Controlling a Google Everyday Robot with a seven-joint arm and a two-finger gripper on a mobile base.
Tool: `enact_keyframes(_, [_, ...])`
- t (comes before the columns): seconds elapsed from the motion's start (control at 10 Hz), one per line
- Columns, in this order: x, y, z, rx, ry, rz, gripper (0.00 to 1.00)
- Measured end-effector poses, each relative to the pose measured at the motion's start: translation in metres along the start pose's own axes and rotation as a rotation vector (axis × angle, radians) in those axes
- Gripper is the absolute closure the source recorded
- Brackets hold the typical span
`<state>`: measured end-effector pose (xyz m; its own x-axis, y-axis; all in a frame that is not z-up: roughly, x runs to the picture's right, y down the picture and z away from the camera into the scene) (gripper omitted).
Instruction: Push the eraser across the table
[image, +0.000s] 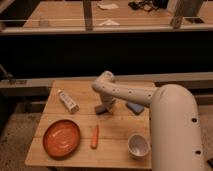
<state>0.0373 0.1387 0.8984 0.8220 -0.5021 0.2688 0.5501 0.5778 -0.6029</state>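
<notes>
We set our hand (101, 109) low against the desk (115, 142), near the eraser (134, 107) lying beside it, likely so a sideways sweep can slide it. Whether the hand is spread or pressed together, we cannot tell.

Gripper (102, 109) is sitting low at table (119, 127) centre, blurring into a dark blob. Arm (170, 117) is running off the bottom edge, covering the table's right side and overlapping the blue eraser (134, 108).

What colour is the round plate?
The plate is orange, in the camera view; the tool is low over the table.
</notes>
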Motion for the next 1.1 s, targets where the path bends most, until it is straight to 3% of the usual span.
enact_keyframes(1.1, [0.0055,0.0000,0.0007,-0.007,0.020,-0.033,0.98])
